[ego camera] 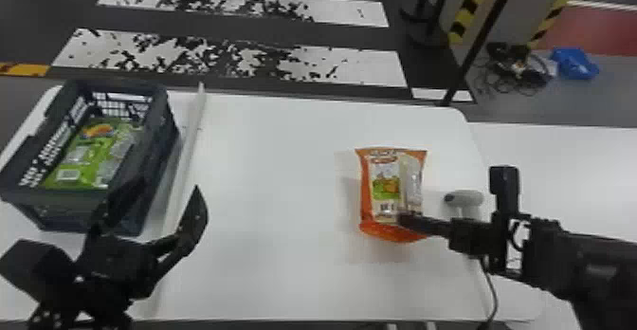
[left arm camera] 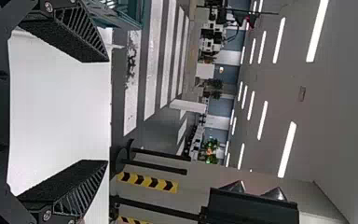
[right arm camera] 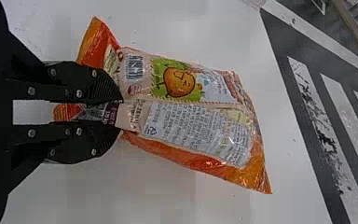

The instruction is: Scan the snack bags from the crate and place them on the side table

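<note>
A white table (ego camera: 265, 139) with rounded corners stands near, and a second white tabletop (ego camera: 568, 163) lies to its right. Beyond them, broad white stripes (ego camera: 369, 68), patched with black, cross a dark floor (ego camera: 284, 32). A short yellow marking (ego camera: 23, 69) is at far left. At far right, dark poles (ego camera: 478, 44) rise near yellow-and-black striped bands (ego camera: 469, 9); tangled cables (ego camera: 507, 77) and a crumpled blue item (ego camera: 574, 62) lie on the floor beside a red area (ego camera: 602, 28). In the left wrist view, long, bright strip lights (left arm camera: 286, 149) line a grey ceiling (left arm camera: 331, 116), with blue panels (left arm camera: 220, 105) and green plants (left arm camera: 210, 144) in the distance.
</note>
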Controlling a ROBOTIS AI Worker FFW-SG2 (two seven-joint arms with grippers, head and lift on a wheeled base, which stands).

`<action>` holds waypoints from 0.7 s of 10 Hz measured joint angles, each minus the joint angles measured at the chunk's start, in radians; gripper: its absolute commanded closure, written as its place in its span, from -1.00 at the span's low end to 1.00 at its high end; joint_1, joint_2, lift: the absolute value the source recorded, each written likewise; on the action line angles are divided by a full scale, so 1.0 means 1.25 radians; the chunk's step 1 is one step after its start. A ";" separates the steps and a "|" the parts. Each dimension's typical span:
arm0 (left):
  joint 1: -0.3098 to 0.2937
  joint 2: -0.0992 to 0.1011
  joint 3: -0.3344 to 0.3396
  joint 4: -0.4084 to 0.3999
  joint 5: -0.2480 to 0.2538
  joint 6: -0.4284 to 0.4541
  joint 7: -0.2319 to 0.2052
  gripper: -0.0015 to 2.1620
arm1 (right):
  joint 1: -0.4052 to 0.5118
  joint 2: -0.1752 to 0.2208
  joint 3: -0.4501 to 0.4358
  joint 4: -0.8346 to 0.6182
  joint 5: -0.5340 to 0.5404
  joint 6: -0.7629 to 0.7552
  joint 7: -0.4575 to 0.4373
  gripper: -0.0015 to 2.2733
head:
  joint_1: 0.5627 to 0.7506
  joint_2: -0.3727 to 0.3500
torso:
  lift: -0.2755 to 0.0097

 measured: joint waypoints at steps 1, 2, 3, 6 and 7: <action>0.000 -0.001 0.000 0.000 0.000 0.000 0.000 -0.90 | 0.019 0.001 -0.032 -0.045 -0.023 0.018 0.000 0.99 | 0.41 -0.33 | 0.58; 0.000 -0.002 -0.001 0.000 0.000 0.000 0.000 -0.90 | 0.034 0.002 -0.072 -0.081 -0.053 0.032 -0.003 0.99 | 0.41 -0.36 | 0.58; 0.000 -0.003 -0.001 -0.001 0.000 0.000 0.000 -0.90 | 0.043 0.005 -0.125 -0.103 -0.087 0.036 -0.013 0.99 | 0.41 -0.44 | 0.58; 0.001 -0.003 -0.004 -0.002 -0.001 0.000 0.001 -0.90 | 0.049 0.009 -0.298 -0.093 -0.214 0.024 -0.068 0.99 | 0.41 -0.71 | 0.58; 0.001 -0.004 -0.007 -0.003 -0.004 0.000 0.001 -0.90 | 0.050 0.013 -0.352 -0.075 -0.254 0.009 -0.097 0.99 | 0.41 -0.84 | 0.58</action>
